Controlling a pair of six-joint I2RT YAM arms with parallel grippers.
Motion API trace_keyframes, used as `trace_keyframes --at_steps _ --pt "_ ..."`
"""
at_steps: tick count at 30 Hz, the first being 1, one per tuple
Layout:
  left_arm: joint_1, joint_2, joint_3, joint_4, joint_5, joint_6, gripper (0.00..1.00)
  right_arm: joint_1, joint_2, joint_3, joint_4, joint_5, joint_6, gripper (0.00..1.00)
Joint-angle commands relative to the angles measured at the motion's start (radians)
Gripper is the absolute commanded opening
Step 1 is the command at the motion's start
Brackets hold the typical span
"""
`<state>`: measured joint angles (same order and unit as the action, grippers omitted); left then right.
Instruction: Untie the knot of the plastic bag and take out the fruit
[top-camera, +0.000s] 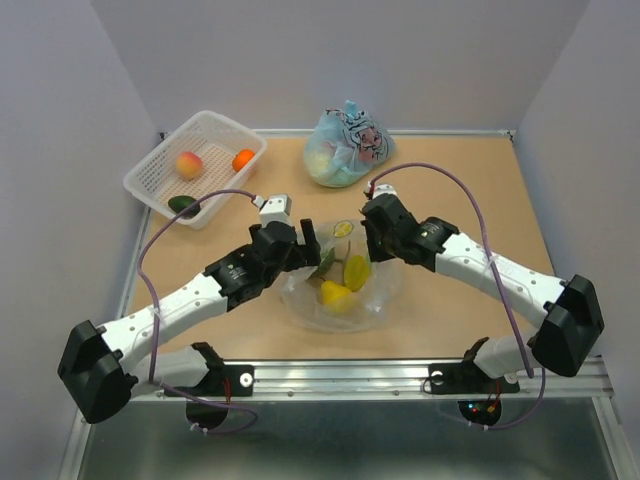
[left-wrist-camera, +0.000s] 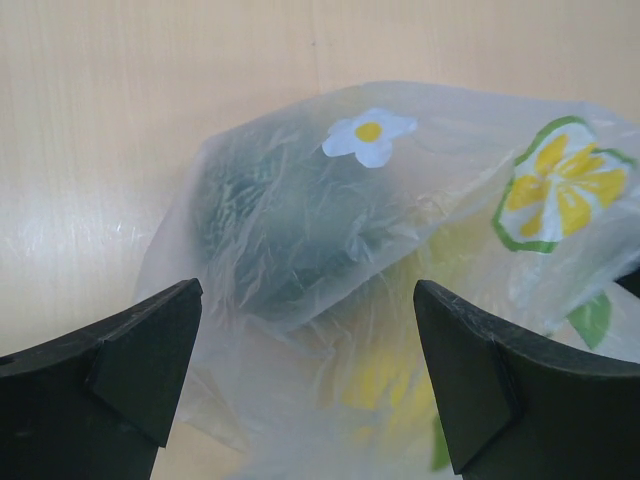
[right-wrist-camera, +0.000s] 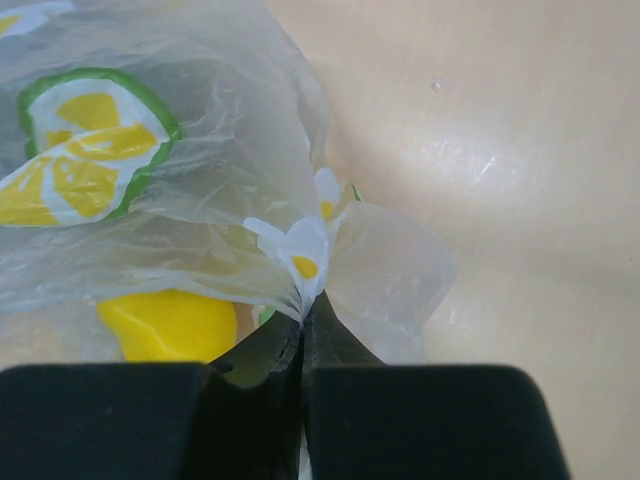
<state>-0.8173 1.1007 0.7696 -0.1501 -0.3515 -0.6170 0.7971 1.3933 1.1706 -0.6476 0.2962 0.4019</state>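
Right gripper (right-wrist-camera: 302, 318) is clenched on a thin gathered fold of the plastic bag (top-camera: 377, 297), at a printed white flower; left gripper (left-wrist-camera: 308, 300) is released, its jaws spread wide on either side of the bag and touching nothing. The bag lies at the middle of the desk (top-camera: 470, 200), between the two wrists; one yellow lemon shows through it, and a dark green leaf is printed on the film. A peach (top-camera: 189, 164), an orange (top-camera: 243, 159) and a dark green piece (top-camera: 183, 205) already lie in the white basket (top-camera: 150, 170) at the far left; the light-blue bag (top-camera: 347, 145) stands well apart at the back.

Risks, as I judge them: the film is thin, so a hard pull from the right could tear it or slip it out of that narrow pinch; the left jaws could close on plastic over the lemon instead of the fruit itself, dragging the whole bag; a tilted bag could let the lemon roll across the desk.

Only the top view gives the layout and the basket, yet the right wrist hides its fingers there; the left wrist view also shows the open jaws; the right wrist view alone shows the pinch. Whether any knot remains, I cannot tell.
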Motion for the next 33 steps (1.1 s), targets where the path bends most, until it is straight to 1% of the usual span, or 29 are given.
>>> trace_keyframes --at_steps 1,3,5,7,8,11,13,16,19,22,24,27,29,33 --pt "-0.06 -0.078 0.092 0.004 -0.004 0.069 0.98 -0.006 -0.002 -0.087 0.015 0.083 0.043 0.01" --pt "-0.094 -0.09 0.137 -0.025 -0.014 0.076 0.98 -0.007 -0.004 -0.135 0.051 0.086 0.075 0.01" --pt "-0.152 -0.088 0.171 -0.048 -0.03 0.076 0.97 -0.007 -0.016 -0.199 0.074 0.084 0.11 0.01" --pt "-0.204 -0.073 0.224 -0.081 -0.058 0.074 0.96 -0.006 -0.028 -0.239 0.111 0.081 0.142 0.05" --pt "-0.254 -0.065 0.243 -0.091 -0.067 0.072 0.95 -0.006 -0.034 -0.277 0.124 0.075 0.152 0.07" --pt "-0.325 -0.009 0.318 -0.138 -0.095 0.046 0.95 -0.007 -0.039 -0.319 0.152 0.06 0.19 0.08" --pt "-0.391 0.068 0.364 -0.196 -0.101 -0.013 0.95 -0.007 -0.048 -0.336 0.169 0.058 0.218 0.07" --pt "-0.425 0.119 0.402 -0.238 -0.089 -0.078 0.93 -0.006 -0.056 -0.345 0.177 0.069 0.244 0.07" --pt "-0.463 0.165 0.405 -0.267 -0.081 -0.151 0.9 -0.007 -0.057 -0.348 0.183 0.075 0.265 0.07" --pt "-0.477 0.188 0.389 -0.282 -0.043 -0.207 0.85 -0.006 -0.053 -0.347 0.186 0.064 0.272 0.08" --pt "-0.479 0.212 0.382 -0.322 -0.037 -0.236 0.83 -0.007 -0.051 -0.35 0.189 0.055 0.276 0.08" --pt "-0.477 0.249 0.35 -0.391 -0.085 -0.331 0.82 -0.007 -0.059 -0.361 0.193 0.057 0.282 0.08" --pt "-0.462 0.261 0.323 -0.385 -0.074 -0.368 0.82 -0.007 -0.066 -0.37 0.195 0.057 0.285 0.07" --pt "-0.373 0.28 0.235 -0.303 -0.047 -0.385 0.82 -0.007 -0.086 -0.385 0.204 0.049 0.295 0.07"
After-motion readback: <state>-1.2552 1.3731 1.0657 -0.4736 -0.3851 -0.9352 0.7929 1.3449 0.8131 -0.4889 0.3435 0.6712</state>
